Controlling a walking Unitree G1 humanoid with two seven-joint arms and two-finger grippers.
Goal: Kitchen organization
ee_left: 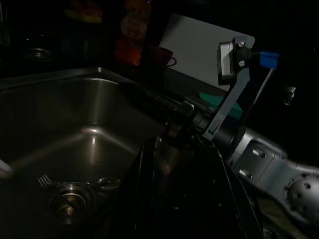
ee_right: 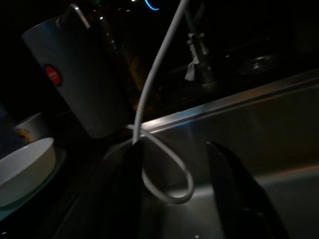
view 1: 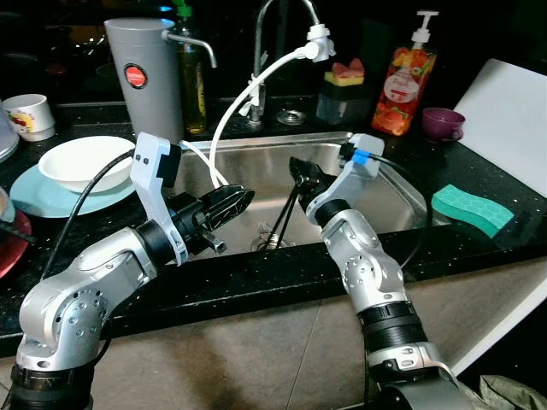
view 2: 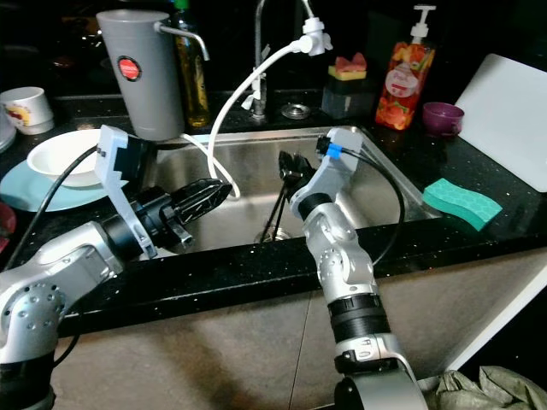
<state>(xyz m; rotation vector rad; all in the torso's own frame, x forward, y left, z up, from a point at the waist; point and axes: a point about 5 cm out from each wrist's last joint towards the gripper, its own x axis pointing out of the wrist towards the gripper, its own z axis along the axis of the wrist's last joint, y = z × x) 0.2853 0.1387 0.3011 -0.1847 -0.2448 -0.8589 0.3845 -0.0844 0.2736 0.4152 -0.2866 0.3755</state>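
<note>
A: Landmark is the sink (view 1: 402,184). Where are the grippers?

B: Both over the basin. Left gripper (view 1: 242,198) hangs above the near-left part, pointing toward the middle, fingers pressed together, holding nothing. Right gripper (view 1: 301,169) sits above the middle of the basin, nearer the back wall; the right wrist view shows its two fingers (ee_right: 239,184) spread apart, nothing between them.

A: Anything in the sink?

B: A fork (ee_left: 46,180) lies by the drain (ee_left: 69,201) at the bottom, best seen in the left wrist view. A white hose (view 1: 248,94) runs from the faucet (view 1: 261,51) behind the sink and loops down into the basin at its left side.

A: Around the sink?

B: Left of it, a white bowl (view 1: 84,161) on a light blue plate (view 1: 43,195), a mug (view 1: 30,115) further back, a grey dispenser (view 1: 145,77) at the back-left corner with an oil bottle (view 1: 191,81) just beside it. Behind the sink, a sponge holder (view 1: 344,85) and an orange soap bottle (view 1: 405,81). Right of it, a purple cup (view 1: 443,124), a green sponge (view 1: 472,209) on the black counter (view 1: 479,166), a white board (view 1: 513,111) leaning at the far right.
</note>
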